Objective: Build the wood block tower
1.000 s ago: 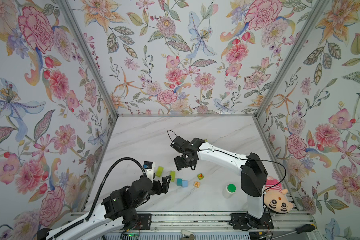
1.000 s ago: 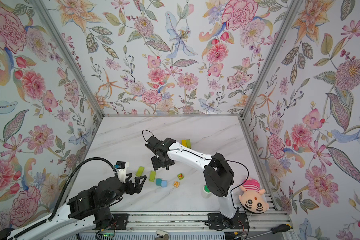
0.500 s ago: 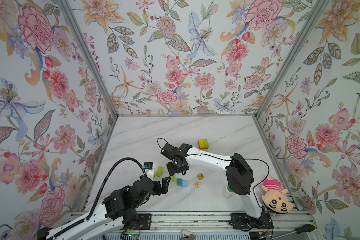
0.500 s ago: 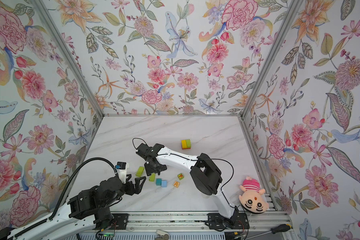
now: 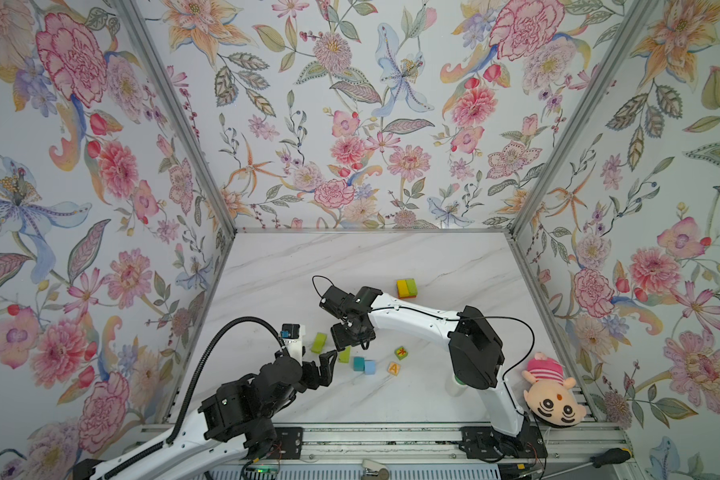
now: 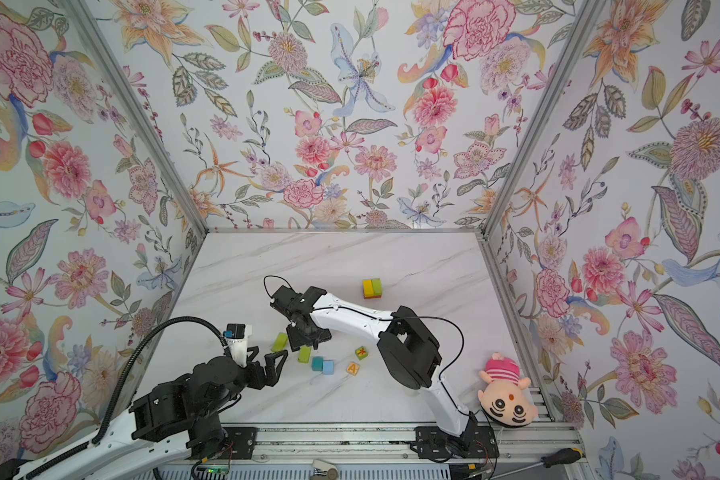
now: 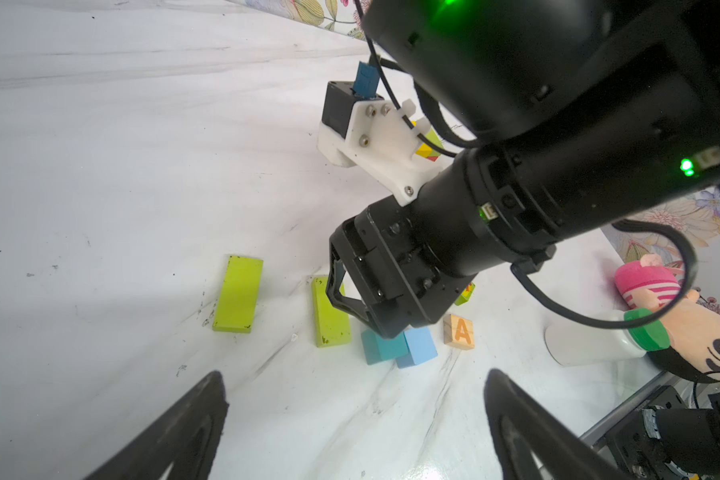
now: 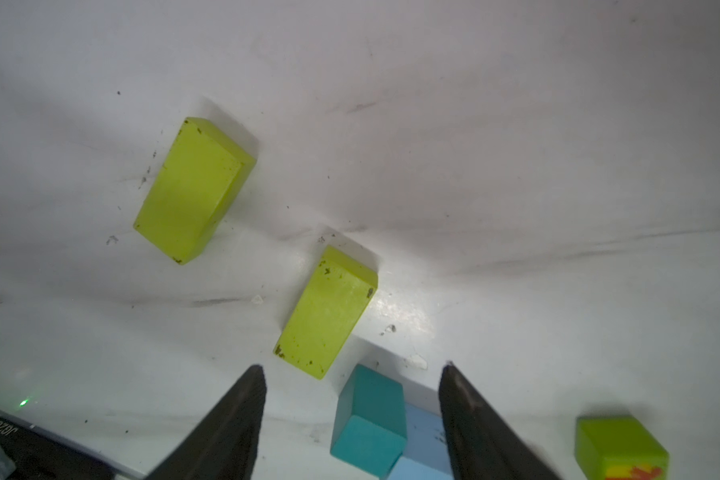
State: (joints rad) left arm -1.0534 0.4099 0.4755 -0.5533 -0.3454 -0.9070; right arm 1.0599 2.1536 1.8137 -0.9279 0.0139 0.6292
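The tower (image 5: 406,288) is a short stack at the back, yellow and green on top of red, and no gripper is near it. Loose wood blocks lie at the front. They are two lime-green oblongs (image 8: 192,189) (image 8: 327,309), a teal cube (image 8: 371,419) against a light-blue cube (image 7: 418,347), a green red-marked cube (image 5: 401,353) and a tan "A" cube (image 7: 458,331). My right gripper (image 8: 352,368) hangs open and empty just above the teal cube and the nearer oblong. My left gripper (image 7: 356,376) is wide open and empty, held well up at the front left, facing these blocks.
A white green-capped bottle (image 7: 591,340) stands at the front right beside a plush doll (image 5: 551,390). My right arm's elbow (image 5: 474,353) stands over the bottle in both top views. Flowered walls close three sides. A screwdriver (image 5: 607,457) lies on the front rail.
My right arm has swung left and towards the front, bringing its gripper down over the loose blocks and uncovering the tower behind it. My left arm has hardly moved.
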